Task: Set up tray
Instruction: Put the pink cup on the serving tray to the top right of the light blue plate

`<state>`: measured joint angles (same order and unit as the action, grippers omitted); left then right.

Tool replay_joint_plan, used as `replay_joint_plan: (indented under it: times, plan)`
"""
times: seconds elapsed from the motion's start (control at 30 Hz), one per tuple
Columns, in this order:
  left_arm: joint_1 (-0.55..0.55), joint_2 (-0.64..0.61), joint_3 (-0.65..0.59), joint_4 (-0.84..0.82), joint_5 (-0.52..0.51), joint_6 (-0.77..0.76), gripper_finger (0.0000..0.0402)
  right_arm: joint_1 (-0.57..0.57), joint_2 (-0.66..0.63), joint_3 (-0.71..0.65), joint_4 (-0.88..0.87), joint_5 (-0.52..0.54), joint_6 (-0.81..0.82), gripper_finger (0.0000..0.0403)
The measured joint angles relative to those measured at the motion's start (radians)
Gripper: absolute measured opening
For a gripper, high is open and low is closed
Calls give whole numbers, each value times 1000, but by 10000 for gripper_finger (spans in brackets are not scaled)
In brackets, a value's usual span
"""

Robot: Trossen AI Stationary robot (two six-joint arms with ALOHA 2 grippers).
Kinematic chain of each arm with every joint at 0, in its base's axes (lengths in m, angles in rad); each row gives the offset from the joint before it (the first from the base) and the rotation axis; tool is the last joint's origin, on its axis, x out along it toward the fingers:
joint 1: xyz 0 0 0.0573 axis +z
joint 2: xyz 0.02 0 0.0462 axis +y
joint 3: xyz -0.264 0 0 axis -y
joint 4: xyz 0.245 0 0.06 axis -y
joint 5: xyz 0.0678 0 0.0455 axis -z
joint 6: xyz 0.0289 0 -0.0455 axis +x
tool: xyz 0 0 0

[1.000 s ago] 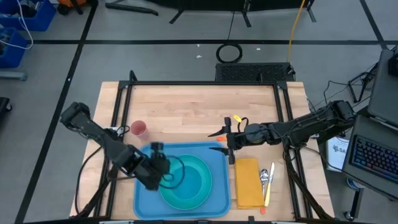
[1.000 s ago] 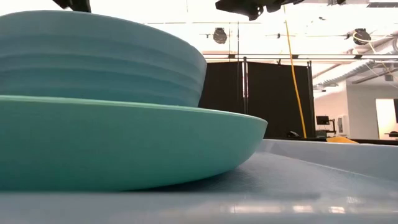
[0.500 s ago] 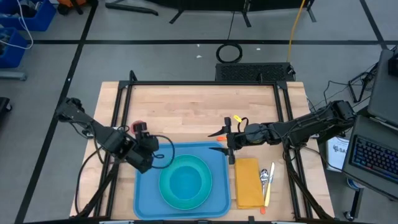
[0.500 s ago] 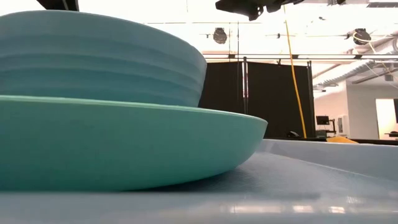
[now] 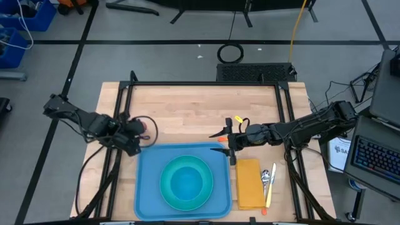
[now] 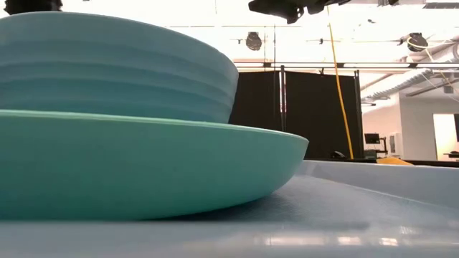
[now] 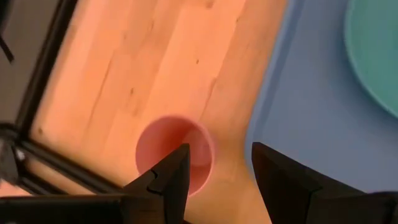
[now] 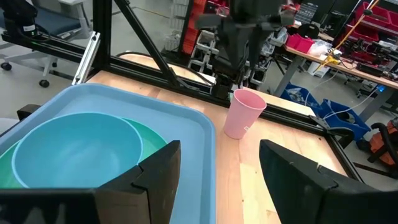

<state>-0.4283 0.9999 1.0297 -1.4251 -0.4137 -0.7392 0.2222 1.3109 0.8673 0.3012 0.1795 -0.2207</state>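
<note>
Wooden table [image 5: 187, 106] fills my workspace, and on its near half lies the tray [image 5: 149, 190], flat and blue, carrying a teal plate [image 5: 167, 194] with a lighter blue bowl [image 5: 186, 184] sitting in it. My left gripper [image 5: 136, 130] hovers, fingers apart, over the pink cup [image 8: 244, 113] standing on the wood just beside the tray's far left corner. My right gripper [image 5: 226, 142], fingers apart and empty, waits above the tray's far right corner, near the yellow napkin [image 5: 249, 183].

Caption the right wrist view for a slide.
Open right hand faces the blue tray holding a bowl on a plate; pink cup stands beside it.
</note>
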Motion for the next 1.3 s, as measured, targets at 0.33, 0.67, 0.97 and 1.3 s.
replay_joint_plan:
  times: [0.33, 0.67, 0.97, 1.3]
  plan:
    - [86, -142, -149, 69, 118, 34, 177, 0, 0, 0, 0, 0, 0, 210]
    - [153, -143, -250, 168, 205, 136, 177, 0, 0, 0, 0, 0, 0, 210]
    - [206, -143, -260, 172, 202, 194, 177, 0, 0, 0, 0, 0, 0, 210]
    - [272, -143, -314, 199, 204, 237, 177, 0, 0, 0, 0, 0, 6, 210]
